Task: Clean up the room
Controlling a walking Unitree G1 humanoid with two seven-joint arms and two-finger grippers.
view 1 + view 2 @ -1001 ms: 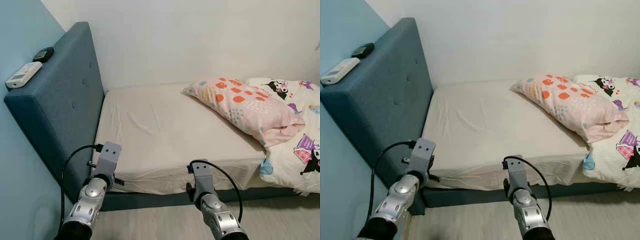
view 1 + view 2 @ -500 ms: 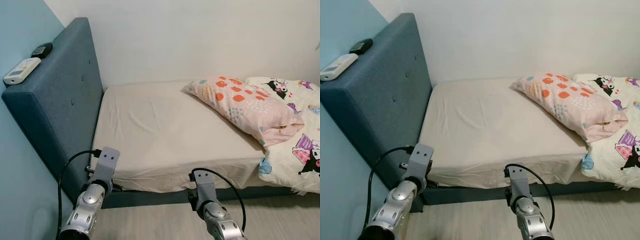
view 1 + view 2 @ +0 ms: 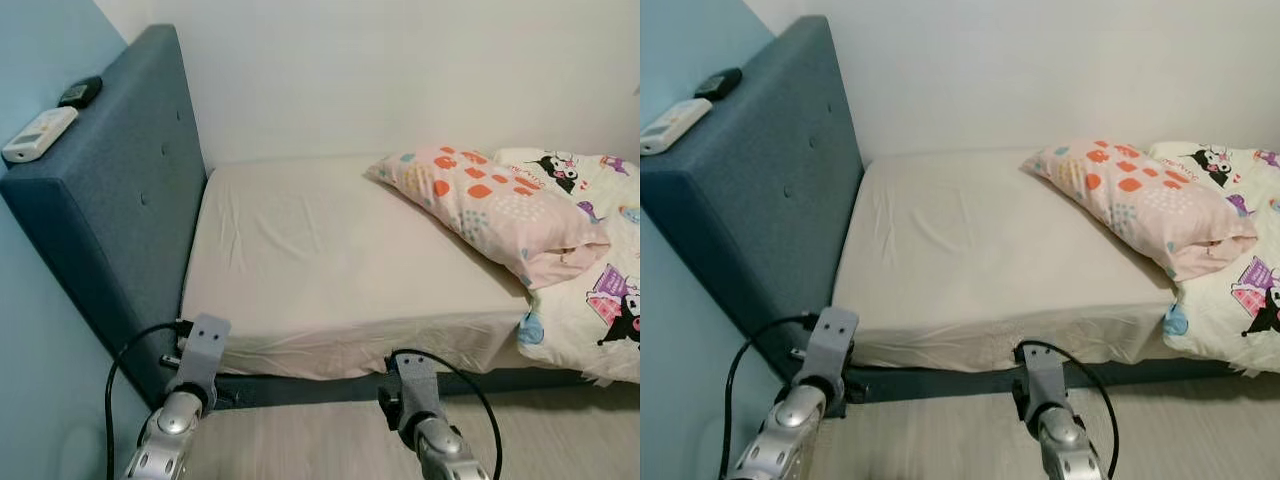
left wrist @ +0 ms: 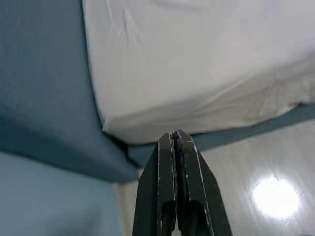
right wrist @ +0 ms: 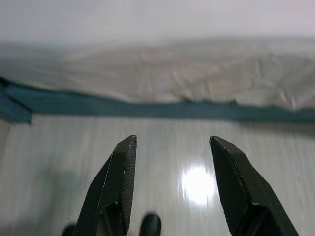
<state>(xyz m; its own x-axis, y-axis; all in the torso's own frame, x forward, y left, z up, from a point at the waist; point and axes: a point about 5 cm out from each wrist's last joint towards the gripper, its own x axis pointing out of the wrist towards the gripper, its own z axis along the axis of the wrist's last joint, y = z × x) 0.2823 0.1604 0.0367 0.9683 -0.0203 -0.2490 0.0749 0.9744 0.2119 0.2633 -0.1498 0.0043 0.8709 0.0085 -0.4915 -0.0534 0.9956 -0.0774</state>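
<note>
Bed (image 3: 330, 260) stands against the white wall (image 3: 400, 70), its cream fitted sheet bare and lightly creased over the half nearer the headboard (image 3: 110, 200); the headboard is teal, upholstered and buttoned, set against a pale blue wall (image 3: 30, 330). Pink pillow (image 3: 485, 212) with orange and teal spots lies askew across the mattress, well apart from the headboard, its far end resting against a cartoon-print duvet (image 3: 600, 270) bunched at the right side of the bed. On the headboard's top edge sit a white remote (image 3: 38, 134) and, just beyond it, a small black object (image 3: 80, 92); the two are near but apart. Teal bed base (image 3: 330, 385) shows below the sheet's hem; pale wood-effect floor (image 3: 320, 445) lies in front.

Both arms are low before the bed's near edge. Left gripper (image 4: 175, 142) has its fingers pressed together, nothing between them, pointing at the mattress corner by the headboard. Right gripper (image 5: 172, 147) has its fingers spread wide apart and empty, above the floor and facing the bed's side; a light reflection shows on the floor (image 5: 197, 184) between them.
</note>
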